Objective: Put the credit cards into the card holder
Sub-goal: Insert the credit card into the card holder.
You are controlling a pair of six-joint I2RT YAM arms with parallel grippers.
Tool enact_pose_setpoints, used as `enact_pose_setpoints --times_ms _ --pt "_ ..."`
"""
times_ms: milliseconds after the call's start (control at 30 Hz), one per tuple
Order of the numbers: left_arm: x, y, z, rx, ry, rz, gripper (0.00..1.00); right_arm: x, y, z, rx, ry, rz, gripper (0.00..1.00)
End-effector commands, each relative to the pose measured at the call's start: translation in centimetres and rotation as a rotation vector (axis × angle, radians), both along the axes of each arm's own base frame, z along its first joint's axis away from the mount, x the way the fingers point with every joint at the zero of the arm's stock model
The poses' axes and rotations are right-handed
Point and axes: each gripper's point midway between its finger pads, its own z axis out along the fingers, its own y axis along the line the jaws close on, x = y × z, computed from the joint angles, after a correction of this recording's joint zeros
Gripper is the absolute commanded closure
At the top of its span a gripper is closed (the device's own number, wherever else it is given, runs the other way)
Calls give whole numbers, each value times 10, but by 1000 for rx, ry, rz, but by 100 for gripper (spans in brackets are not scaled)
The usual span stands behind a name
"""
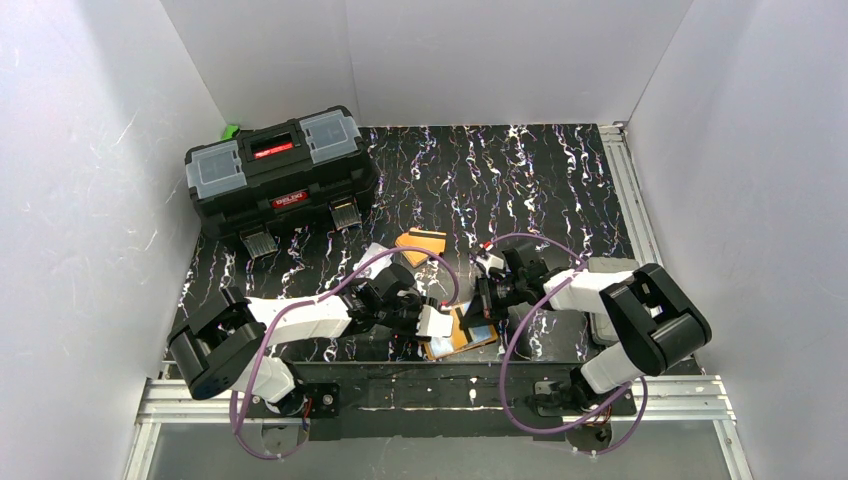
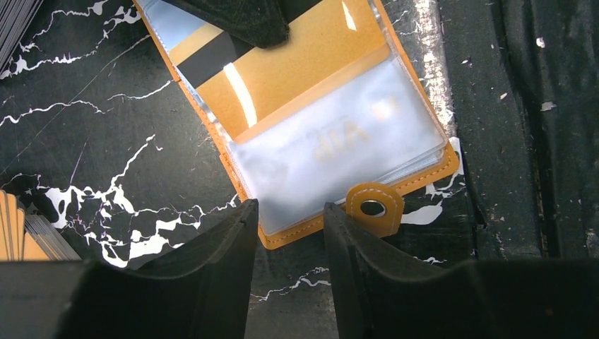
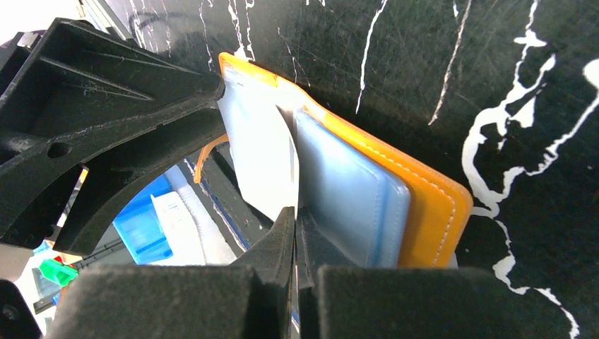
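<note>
At the near table (image 1: 560, 180) edge, centre, the card holder (image 2: 339, 141) lies open. Right gripper (image 3: 295, 212) is clamped on one clear sleeve (image 3: 261, 141); left gripper (image 2: 289, 212) stands apart, empty. Sleeves likely flex and slip: pinch at the free edge.

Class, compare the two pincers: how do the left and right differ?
The left pincer is open and empty; the right pincer is shut, pinching a clear sleeve of the card holder. The left pincer is by the snap tab; the right pincer just a short way off. Both are black.
</note>
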Motion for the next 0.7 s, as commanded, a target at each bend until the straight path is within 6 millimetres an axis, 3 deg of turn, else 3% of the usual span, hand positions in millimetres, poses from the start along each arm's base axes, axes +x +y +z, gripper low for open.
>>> enact_pose_setpoints --times_ms 0,67,133,300,467,667 --pt "-10 4 -9 35 38 -28 61 -10 -7 -16 -90 39 23 99" --pt "-10 3 -8 34 38 -29 61 -10 -4 -18 -92 45 35 97" --pt "-10 3 -8 34 38 -35 61 -9 -3 -21 -107 48 41 90" --pt "-10 1 -8 30 35 -36 61 -5 -7 -25 -162 38 27 63" --pt "-8 2 -6 30 23 -32 61 -1 -15 -17 -215 -6 6 52" --pt "-7 5 -3 20 9 -11 61 5 -28 -9 -310 -55 -44 47"
